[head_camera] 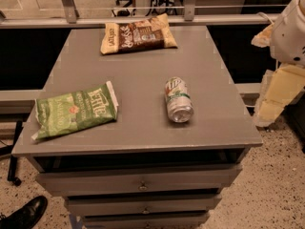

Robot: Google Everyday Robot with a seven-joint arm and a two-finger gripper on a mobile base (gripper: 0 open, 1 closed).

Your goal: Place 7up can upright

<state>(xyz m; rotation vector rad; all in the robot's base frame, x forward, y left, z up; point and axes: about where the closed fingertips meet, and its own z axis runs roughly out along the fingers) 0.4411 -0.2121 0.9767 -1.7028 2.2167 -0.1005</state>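
The 7up can (178, 99) lies on its side at the right middle of the grey cabinet top (143, 70). Its silver-and-green body points toward the back and one shiny metal end faces the front. My gripper (272, 99) hangs off the cabinet's right edge, below the white arm body (290, 30). It sits well above the can and well to its right, touching nothing.
A green chip bag (75, 110) lies at the front left. A brown-and-tan chip bag (137, 34) lies at the back centre. A metal rail (143, 20) runs behind the cabinet. Drawers (140, 180) are below, and a black shoe (24, 213) is on the floor at left.
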